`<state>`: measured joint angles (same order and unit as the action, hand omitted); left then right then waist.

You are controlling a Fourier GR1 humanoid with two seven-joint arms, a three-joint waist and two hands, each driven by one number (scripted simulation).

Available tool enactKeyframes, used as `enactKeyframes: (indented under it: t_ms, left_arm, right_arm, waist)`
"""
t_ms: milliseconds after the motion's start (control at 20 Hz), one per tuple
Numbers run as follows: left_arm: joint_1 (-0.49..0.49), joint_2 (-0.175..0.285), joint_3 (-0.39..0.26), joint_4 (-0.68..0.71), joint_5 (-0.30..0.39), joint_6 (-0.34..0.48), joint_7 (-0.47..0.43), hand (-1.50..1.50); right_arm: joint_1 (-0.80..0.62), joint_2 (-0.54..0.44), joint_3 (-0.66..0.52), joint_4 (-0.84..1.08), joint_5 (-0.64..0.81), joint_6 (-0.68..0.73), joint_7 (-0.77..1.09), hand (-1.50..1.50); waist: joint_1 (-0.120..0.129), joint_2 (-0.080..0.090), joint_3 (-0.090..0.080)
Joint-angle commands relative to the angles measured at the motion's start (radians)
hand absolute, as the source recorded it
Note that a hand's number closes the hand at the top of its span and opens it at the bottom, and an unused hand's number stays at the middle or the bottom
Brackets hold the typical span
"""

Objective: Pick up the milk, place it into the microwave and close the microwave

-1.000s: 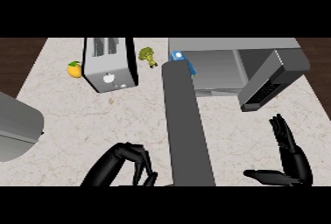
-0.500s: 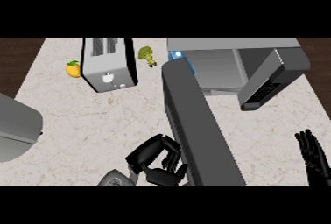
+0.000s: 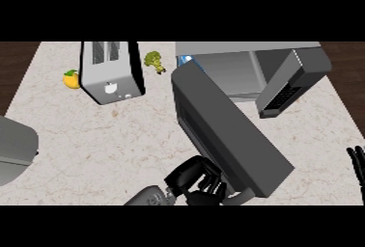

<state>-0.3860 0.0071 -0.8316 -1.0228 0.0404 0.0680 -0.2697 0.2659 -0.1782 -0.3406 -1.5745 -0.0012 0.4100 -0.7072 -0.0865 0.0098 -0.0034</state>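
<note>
One milk (image 3: 187,60), far beyond left robot hand (image 3: 194,181)

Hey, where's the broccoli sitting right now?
In the head view the broccoli lies on the counter near its far edge, left of centre, between the toaster on its left and the open microwave on its right.

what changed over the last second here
The microwave door swung its free end toward the view's right, partway toward the open microwave. The left hand, fingers curled, moved right with it and sits at the door's near end. The right hand withdrew to the right edge, fingers straight. Toaster, orange fruit and broccoli stayed put.
</note>
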Motion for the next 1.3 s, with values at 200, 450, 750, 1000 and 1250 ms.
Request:
enactKeyframes:
  t_ms: [200, 450, 750, 1000, 1250]
  left_arm:
    - [-0.115, -0.007, -0.137, 0.042, 0.151, 0.262, 0.037, 1.5]
    - [-0.158, -0.006, -0.119, 0.018, 0.242, 0.365, 0.02, 1.5]
    - [-0.199, -0.007, -0.064, -0.023, 0.358, 0.466, -0.091, 1.5]
    - [-0.268, -0.007, -0.031, 0.005, 0.467, 0.466, -0.105, 1.5]
    - [-0.334, -0.007, 0.006, 0.064, 0.545, 0.477, -0.123, 1.5]
  right_arm:
    - [-0.022, -0.05, 0.007, -0.108, -0.066, 0.062, 0.001, -1.5]
    - [-0.037, -0.08, 0.043, -0.157, -0.112, 0.103, 0.057, -1.5]
    - [-0.051, -0.11, 0.051, -0.189, -0.154, 0.116, 0.106, -1.5]
    - [-0.09, -0.145, 0.045, -0.219, -0.206, 0.129, 0.163, -1.5]
    - [-0.095, -0.169, 0.044, -0.238, -0.238, 0.143, 0.202, -1.5]
  waist:
    - [-0.065, 0.011, -0.002]
    - [-0.101, 0.019, -0.006]
    - [-0.137, 0.03, -0.009]
    - [-0.166, 0.042, -0.008]
    - [-0.196, 0.05, -0.006]
